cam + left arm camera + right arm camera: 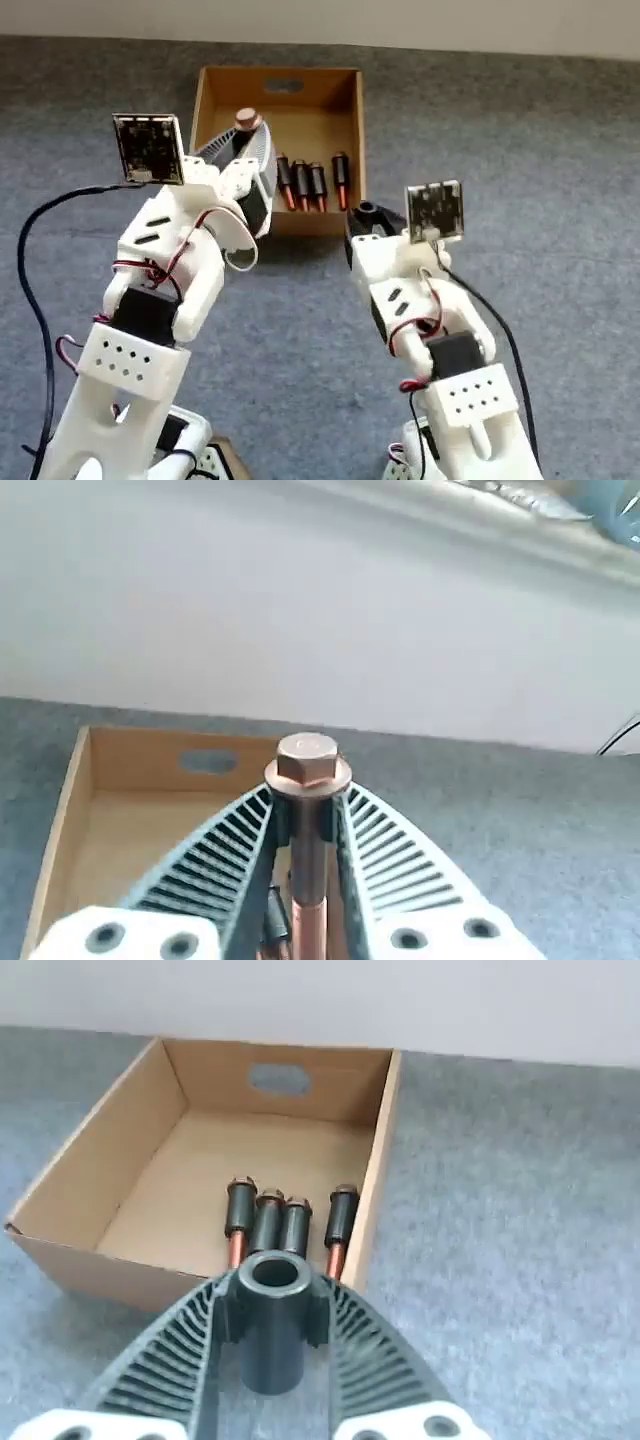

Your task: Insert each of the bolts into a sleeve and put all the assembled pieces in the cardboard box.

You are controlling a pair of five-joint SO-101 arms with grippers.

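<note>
Grey carpet (560,150) lies under everything we work on. At the centre of it is the copper-coloured bolt (307,780), which our left gripper (308,825) holds clamped by the shank, head up, above the cardboard box (356,120). Its partner, the dark sleeve (272,1310), stands upright with its bore open to the top. It is pinched between the jaws of our right gripper (272,1288), just outside the box's near wall. Bolt and sleeve are apart, so we judge this pair not yet joined. Inside the box, four assembled pieces (285,1222) lie side by side near one front corner. As we read the risks, the bolt's head and the sleeve's opening both face up, so neither of them needs to be turned before they can meet. During that meeting, a small misalignment could make the bolt's tip catch on the sleeve's rim and push the sleeve askew between the ribbed fingers. The bolt's smooth shank might also slide in its grip under that load. Were it to drop from where it is, we expect it would land bare in the box among the finished pieces.
</note>
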